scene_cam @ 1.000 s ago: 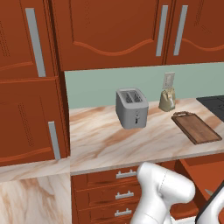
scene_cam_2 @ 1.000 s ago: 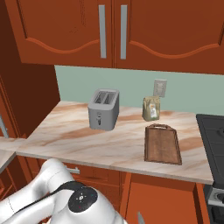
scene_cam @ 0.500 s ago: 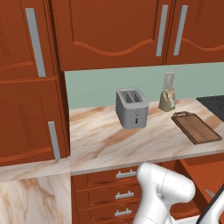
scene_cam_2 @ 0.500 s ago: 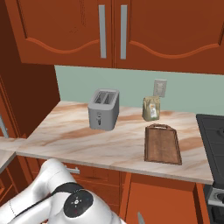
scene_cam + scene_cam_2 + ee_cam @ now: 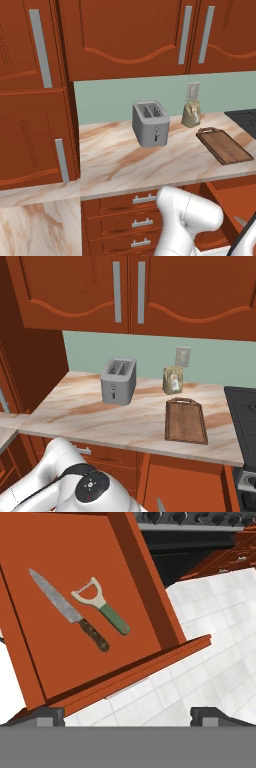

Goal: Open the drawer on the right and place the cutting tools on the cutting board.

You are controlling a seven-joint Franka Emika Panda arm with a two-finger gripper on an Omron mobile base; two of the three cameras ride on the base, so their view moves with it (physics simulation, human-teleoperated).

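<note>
The drawer (image 5: pixel 100 547) stands pulled out, a wide reddish-brown wooden box seen from above in the hand view. On its floor lie the cutting tools side by side: a slim grey-bladed knife (image 5: pixel 67 608) with a dark handle and a green-handled peeler (image 5: pixel 102 606). My gripper (image 5: pixel 130 716) hovers open over the drawer's front edge, its fingertips (image 5: pixel 45 714) wide apart, clear of both tools. The dark brown cutting board (image 5: pixel 223 146) (image 5: pixel 186 420) lies bare on the counter at the right. The open drawer (image 5: pixel 235 197) also shows below that counter edge.
A grey toaster (image 5: pixel 151 123) stands mid-counter, with a small tan bag (image 5: pixel 191 114) against the backsplash behind the board. A black stove (image 5: pixel 245 406) borders the counter on the right. Narrow drawer fronts (image 5: pixel 142 222) sit left of the arm. White floor tiles (image 5: pixel 215 637) lie under the drawer.
The arm's elbow has shifted slightly in the base views. The toaster, bag and board have not moved.
</note>
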